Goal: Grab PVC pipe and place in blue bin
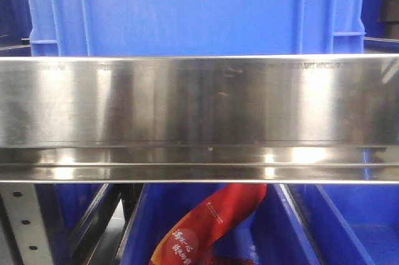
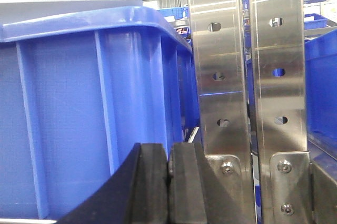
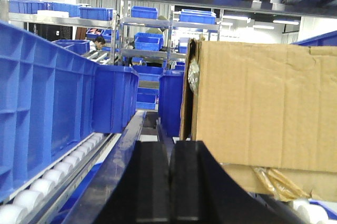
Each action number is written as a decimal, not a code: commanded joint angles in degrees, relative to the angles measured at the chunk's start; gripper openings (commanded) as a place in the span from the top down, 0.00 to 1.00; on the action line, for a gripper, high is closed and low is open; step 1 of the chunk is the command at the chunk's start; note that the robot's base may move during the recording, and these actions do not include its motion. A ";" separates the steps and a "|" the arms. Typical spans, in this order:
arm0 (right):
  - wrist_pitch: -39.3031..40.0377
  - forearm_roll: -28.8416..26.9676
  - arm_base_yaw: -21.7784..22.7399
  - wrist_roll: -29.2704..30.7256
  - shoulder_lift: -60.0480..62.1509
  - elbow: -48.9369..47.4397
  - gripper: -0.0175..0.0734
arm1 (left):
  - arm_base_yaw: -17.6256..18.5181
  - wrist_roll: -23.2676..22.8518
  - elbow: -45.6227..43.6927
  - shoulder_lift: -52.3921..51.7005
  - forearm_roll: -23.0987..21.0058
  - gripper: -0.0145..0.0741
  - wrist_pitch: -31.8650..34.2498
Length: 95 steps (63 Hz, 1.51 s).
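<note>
**Both claws clenched empty; no PVC pipe in any view**

Front view: steel shelf rail (image 1: 199,118) spans the frame. Above it, a big blue bin (image 1: 193,9), outside wall only, contents hidden. Below the rail, another blue bin (image 1: 274,227) w/ a red printed bag (image 1: 209,224) lying in it; rest of that bin's interior mostly cut off.

Left wrist view: left gripper (image 2: 168,184) clenched, fingers pressed together, nothing btwn them. Just ahead, ribbed wall of a blue crate (image 2: 79,118); inside can't be seen. To the right, two perforated steel uprights (image 2: 245,76).

Right wrist view: right gripper (image 3: 169,182) also clenched, empty. Cardboard box (image 3: 263,108) on the right, plastic-wrapped stuff poking out at its edge and underneath. Row of blue crates (image 3: 47,113) on the left beside a roller track (image 3: 58,174); contents not visible. More blue bins on shelving (image 3: 145,29) farther back.

PVC pipe: not visible in any view.
</note>
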State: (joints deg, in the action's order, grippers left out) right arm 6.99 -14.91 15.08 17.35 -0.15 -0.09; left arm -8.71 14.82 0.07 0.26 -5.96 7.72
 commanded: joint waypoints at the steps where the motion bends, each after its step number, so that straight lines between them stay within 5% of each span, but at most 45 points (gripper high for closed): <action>1: -1.66 0.30 0.11 0.00 0.15 0.09 0.99 | 0.47 -0.43 -0.07 -0.26 0.05 0.96 0.61; 27: -6.49 0.30 0.11 0.00 0.15 0.09 0.99 | 0.47 -0.43 -0.07 -0.26 0.05 0.96 0.61; 47: 1.88 0.30 0.11 0.00 0.15 0.09 0.99 | 0.47 -0.43 -0.07 -0.26 0.05 0.96 0.61; 95: 1.63 0.30 0.11 0.00 0.15 0.09 0.99 | 0.47 -0.43 -0.07 -0.26 0.05 0.96 0.61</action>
State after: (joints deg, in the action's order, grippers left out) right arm 7.16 -14.91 15.08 17.35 -0.15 0.00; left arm -8.71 14.82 0.07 0.26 -5.96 7.72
